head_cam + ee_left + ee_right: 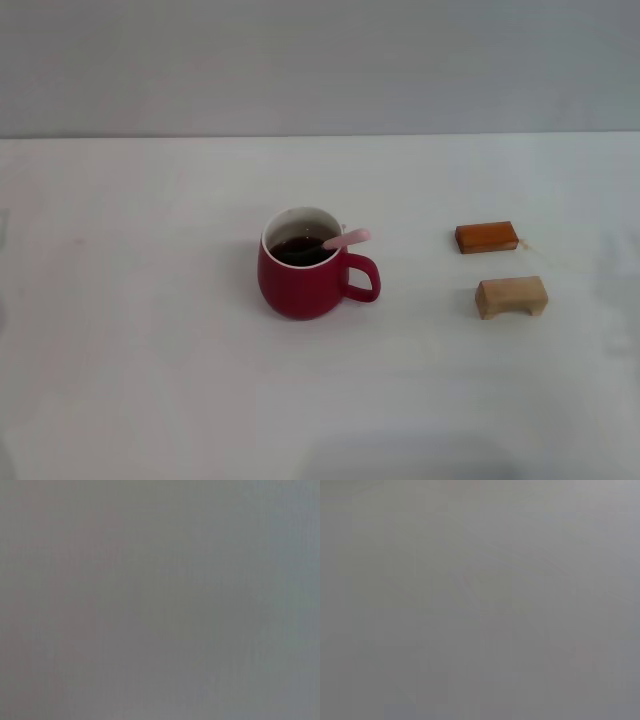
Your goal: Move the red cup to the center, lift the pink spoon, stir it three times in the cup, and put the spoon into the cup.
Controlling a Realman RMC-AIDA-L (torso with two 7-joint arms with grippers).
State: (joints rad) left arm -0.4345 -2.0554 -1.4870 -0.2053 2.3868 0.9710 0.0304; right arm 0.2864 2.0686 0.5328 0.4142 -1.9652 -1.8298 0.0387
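Seeing neither gripper anywhere, so we can't tell their state. Rounded dark-red ceramic cup (pixel 302 280) sits mid-table, handle toward our right. Slim pink-handled spoon (pixel 345 239) rests inside it, long axis slanting up over the handle-side rim. Risk: any bump could flip it out or slop the liquid.

the red cup (pixel 303 278) stands upright near the middle of the white worktop (pixel 140 380), its loop handle turned toward the robot's right. dark liquid fills it below the white inner wall. the pink spoon (pixel 346 239) sits in the cup, its pale handle leaning out over the rim on the handle side. well apart to the right lie an orange-brown flat block (pixel 487 237) and, nearer the robot, a light wooden block (pixel 511 297).
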